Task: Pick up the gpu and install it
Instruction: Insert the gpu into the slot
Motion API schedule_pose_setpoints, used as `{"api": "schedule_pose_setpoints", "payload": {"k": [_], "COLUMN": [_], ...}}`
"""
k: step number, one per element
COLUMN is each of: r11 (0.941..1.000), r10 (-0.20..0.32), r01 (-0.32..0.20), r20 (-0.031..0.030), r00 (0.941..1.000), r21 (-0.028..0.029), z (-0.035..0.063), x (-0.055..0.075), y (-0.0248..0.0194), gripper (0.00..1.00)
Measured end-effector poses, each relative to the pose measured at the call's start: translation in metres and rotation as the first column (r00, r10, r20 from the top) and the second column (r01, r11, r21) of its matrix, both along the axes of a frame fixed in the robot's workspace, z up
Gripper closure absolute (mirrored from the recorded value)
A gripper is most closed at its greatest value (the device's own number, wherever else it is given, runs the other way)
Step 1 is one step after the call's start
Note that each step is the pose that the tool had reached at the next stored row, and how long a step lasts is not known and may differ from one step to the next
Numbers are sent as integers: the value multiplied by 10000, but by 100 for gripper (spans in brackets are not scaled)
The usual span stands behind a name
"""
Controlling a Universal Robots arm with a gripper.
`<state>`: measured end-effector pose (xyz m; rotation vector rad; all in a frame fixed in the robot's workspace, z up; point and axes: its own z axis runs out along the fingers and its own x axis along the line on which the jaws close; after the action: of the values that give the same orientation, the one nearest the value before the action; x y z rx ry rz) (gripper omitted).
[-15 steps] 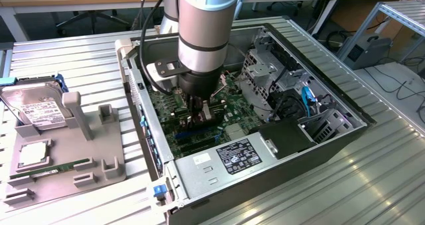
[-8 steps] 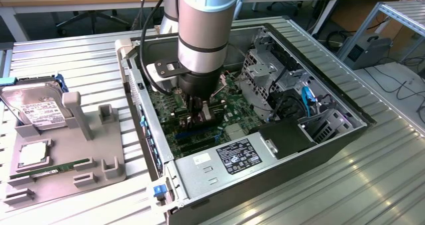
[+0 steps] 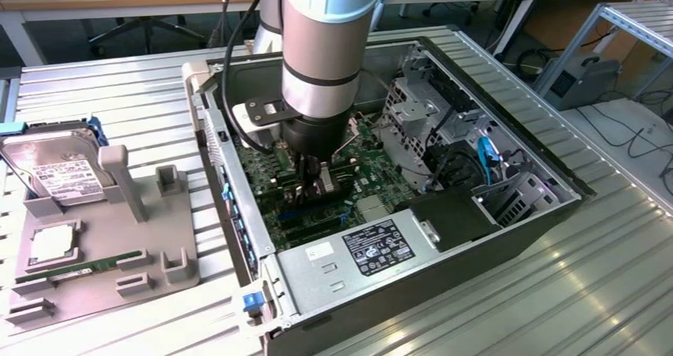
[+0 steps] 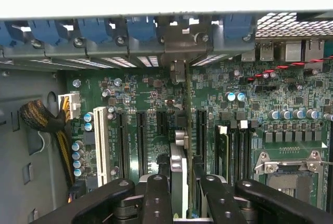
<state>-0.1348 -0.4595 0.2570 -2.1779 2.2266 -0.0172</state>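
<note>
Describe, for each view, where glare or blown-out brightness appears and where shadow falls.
Exterior view: glare streaks the ribbed metal table; the computer case interior lies shaded beneath the arm. Wrist view: a washed-out white band above the blue slot clips; the motherboard is evenly lit.

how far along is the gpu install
Pick-up looks done: the gpu stands edge-on between the gripper jaws, down inside the computer case over the motherboard slots. Seating is in hand; whether the card is fully home in a slot cannot be told.
</note>
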Motion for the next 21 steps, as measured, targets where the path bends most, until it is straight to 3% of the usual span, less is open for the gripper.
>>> {"api": "schedule_pose_setpoints", "payload": {"k": [21], "r11": [10000], "r10": [0], "r01": [0], "r20": [0], "r00": [10000], "r21": [1], "z": [-40], "x": [3], "y": [0], "gripper": [73]}}
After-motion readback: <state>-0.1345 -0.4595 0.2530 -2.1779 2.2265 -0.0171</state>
